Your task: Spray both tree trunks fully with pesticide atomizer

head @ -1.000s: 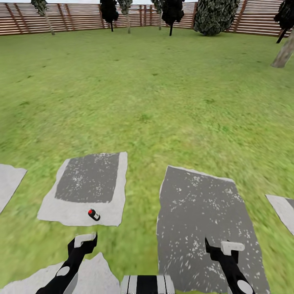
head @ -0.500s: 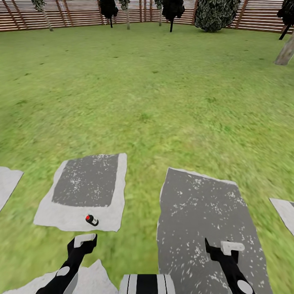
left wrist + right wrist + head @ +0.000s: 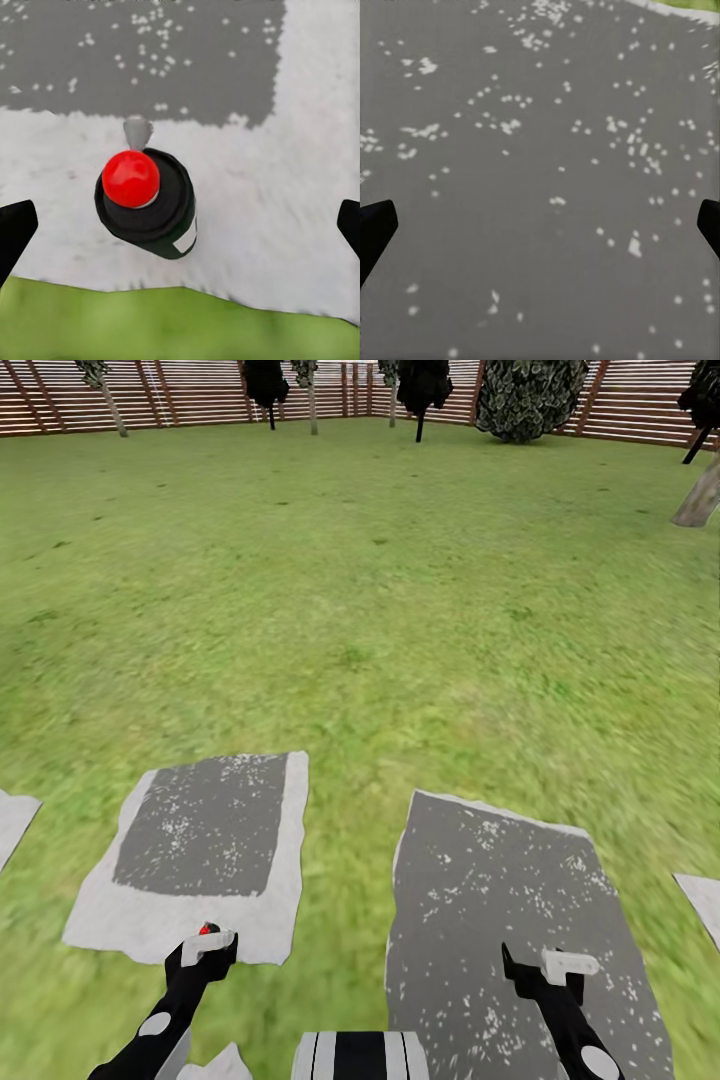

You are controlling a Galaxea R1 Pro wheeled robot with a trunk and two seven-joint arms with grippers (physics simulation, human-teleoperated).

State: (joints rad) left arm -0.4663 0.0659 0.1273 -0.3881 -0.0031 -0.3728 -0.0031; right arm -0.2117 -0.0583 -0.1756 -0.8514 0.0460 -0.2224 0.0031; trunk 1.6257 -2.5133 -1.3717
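While the left end effector (image 3: 207, 943) hangs directly above it with fingers spread wide, the pesticide atomizer (image 3: 146, 201) stands on the pale border of a stone paving patch (image 3: 150, 922), close to the patch's grass edge.

Item 1, atomizer: small dark bottle, red round cap on top, a small white label on its side, a greyish nozzle stub beside the cap. In the left wrist view it sits between the two dark fingertips (image 3: 15, 232), apart from both. In the head view just its red top (image 3: 207, 929) peeks over the end effector.

Item 2, right end effector (image 3: 555, 965): empty, fingers spread, over the darker paving slab (image 3: 540, 180).

Item 3, lawn (image 3: 380, 610): wide green grass beyond the paving.

Item 4, far boundary: brown slatted fence (image 3: 180, 395), dark bushes and thin trunks along it; one thick pale tree trunk (image 3: 698, 498) leaning at the far right edge.

Risk, judged: the bottle is small and top-heavy looking; a descent slightly off-centre could let one finger nudge and topple it, sending it rolling onto the grass. Closing too high would catch the round cap alone, which would likely slip out.
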